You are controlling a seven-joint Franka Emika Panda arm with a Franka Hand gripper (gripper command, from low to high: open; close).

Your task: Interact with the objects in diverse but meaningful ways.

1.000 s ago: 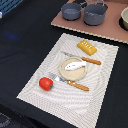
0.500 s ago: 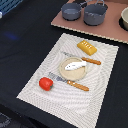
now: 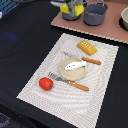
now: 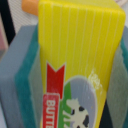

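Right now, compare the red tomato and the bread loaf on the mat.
The tomato is red and round; the bread loaf is orange-brown and oblong. The tomato sits at the mat's near corner on the exterior view's left of the plate; the loaf lies at the far end, beyond the plate. Both rest on the striped mat, untouched.

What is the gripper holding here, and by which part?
A yellow packet with a red label, clamped by its two long sides between the fingers.
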